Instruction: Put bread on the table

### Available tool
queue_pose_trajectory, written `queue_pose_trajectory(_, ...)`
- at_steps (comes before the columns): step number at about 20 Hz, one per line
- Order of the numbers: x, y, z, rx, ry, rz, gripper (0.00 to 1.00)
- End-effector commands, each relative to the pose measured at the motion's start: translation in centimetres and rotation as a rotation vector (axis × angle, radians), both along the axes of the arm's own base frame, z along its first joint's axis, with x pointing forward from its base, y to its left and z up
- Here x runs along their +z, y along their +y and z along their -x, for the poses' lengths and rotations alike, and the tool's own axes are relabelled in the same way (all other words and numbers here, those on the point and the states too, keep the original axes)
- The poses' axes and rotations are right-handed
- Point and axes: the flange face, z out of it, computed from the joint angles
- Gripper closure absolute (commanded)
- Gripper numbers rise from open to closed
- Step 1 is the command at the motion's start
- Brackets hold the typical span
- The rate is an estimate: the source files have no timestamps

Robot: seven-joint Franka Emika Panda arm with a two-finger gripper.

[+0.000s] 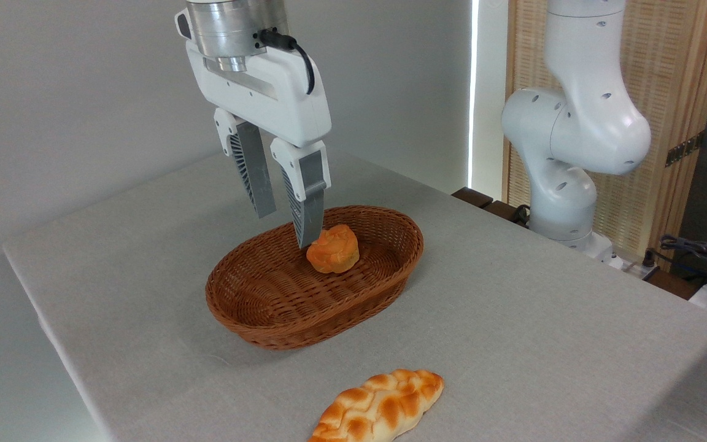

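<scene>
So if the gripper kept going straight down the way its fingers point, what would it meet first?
Probably the basket floor, just left of the round bun; the gripper is open and empty, and depth is uncertain.

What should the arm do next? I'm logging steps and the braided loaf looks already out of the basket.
Probably lift straight up and stop. The bread lies on the table, outside the basket; the gripper hangs open and empty over the bun.

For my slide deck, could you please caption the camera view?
Open hand above the basket holding a bun; braided bread lies on the table.
</scene>
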Motion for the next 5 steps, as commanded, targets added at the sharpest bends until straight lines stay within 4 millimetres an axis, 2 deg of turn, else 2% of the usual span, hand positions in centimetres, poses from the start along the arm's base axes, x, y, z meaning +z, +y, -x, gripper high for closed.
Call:
queue_pose_trajectory(1, 0.33, 0.29, 0.28, -0.016, 0.013, 0.0, 0.0)
queue_pose_trajectory(5, 0.47, 0.27, 0.27, -0.016, 0.01, 0.002, 0.0)
